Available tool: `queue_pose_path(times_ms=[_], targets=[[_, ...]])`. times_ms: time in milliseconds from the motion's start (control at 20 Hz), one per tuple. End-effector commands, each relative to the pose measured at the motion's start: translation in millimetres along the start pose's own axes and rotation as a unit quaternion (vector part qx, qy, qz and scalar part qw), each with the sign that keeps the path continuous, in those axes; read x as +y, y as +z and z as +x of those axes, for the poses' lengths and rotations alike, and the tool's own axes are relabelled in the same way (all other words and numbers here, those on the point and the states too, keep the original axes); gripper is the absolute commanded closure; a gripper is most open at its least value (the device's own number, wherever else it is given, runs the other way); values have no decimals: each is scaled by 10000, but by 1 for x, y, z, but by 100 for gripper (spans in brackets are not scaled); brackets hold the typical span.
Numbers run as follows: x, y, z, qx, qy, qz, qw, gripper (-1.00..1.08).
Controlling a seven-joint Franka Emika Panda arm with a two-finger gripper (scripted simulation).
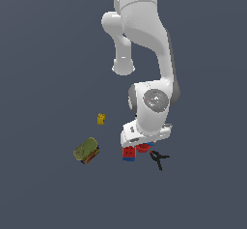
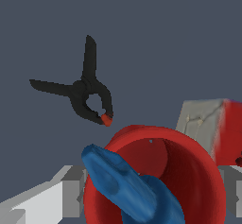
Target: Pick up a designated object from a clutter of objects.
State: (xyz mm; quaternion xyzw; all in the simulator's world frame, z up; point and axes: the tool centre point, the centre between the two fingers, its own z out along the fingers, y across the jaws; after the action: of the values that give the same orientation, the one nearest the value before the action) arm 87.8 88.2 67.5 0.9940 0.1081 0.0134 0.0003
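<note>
The bright red cup (image 1: 143, 149) with a blue piece (image 2: 125, 183) inside stands under my hand. It fills the lower middle and right of the wrist view (image 2: 189, 171). My gripper (image 1: 143, 144) is low over it and open. One grey finger (image 2: 66, 194) stands on each side of the cup, close to its rim; I cannot tell if they touch. The red-blue cube (image 1: 128, 153) sits right beside the cup, on the exterior view's left, and shows in the wrist view (image 2: 215, 126). The black clamp (image 1: 158, 159) lies just to the exterior view's right and shows in the wrist view (image 2: 87, 93). The marker and the dark red cup are hidden.
The yellow block (image 1: 101, 119) lies apart on the exterior view's left. The olive-green can (image 1: 87, 150) lies on its side further left and nearer. The arm's white links rise above the hand.
</note>
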Motion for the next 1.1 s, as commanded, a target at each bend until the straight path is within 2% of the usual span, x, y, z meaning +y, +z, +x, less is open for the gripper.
queue_pose_path(times_ms=[0, 350, 400, 600, 1050], targets=[[-2, 20, -8, -133, -31, 17, 9999, 108], [-2, 20, -8, -133, -31, 17, 9999, 108], [-2, 0, 4, 41, -32, 0, 10000, 108], [1, -4, 2, 38, -32, 0, 10000, 108], [32, -39, -14, 21, -33, 3, 10000, 108]])
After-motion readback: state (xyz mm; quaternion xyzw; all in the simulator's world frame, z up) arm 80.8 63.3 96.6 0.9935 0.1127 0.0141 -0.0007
